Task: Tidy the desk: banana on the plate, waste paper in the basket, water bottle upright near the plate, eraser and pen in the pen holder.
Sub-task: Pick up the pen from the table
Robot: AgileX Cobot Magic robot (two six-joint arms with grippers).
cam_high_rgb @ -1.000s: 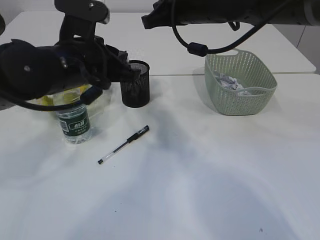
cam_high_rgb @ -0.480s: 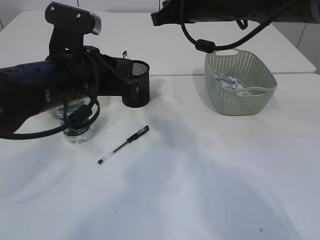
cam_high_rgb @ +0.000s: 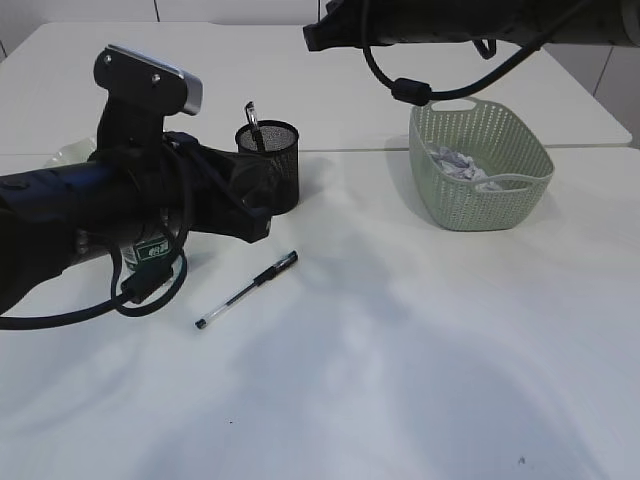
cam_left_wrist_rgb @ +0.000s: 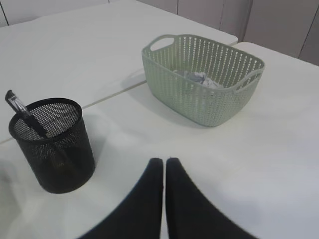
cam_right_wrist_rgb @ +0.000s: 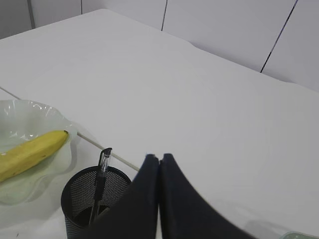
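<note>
Black mesh made up the pen holder (cam_high_rgb: 268, 165), and a pen (cam_left_wrist_rgb: 22, 113) stood in it, leaning on the rim with its clip end poking out above; a second earlier the left tool (cam_left_wrist_rgb: 164, 167) had been right at that rim, and by this moment it had drawn back toward the near left, clenched and empty, with its two fingers pressed together and nothing between them. That suggested one pen had just been delivered, though whether the eraser was inside could not be told. A second pen (cam_high_rgb: 247, 289) lay flat on the white surface (cam_high_rgb: 420, 360), near the middle and just to the near side of the holder, so the pen step looked unfinished. The banana (cam_right_wrist_rgb: 27, 153) rested on the plate (cam_right_wrist_rgb: 30, 112) at the far left, and crumpled paper (cam_high_rgb: 458, 163) sat in the green basket (cam_high_rgb: 478, 167) on the right, so those steps appeared done. The water bottle (cam_high_rgb: 150, 255) stood behind the left arm, mostly hidden, seemingly upright near the plate. The left arm stretched low across the left of the scene, its wrist pointing toward the holder. The right arm hung high along the far edge, well clear of the things, its tool (cam_right_wrist_rgb: 158, 160) clamped shut on nothing above the holder.
</note>
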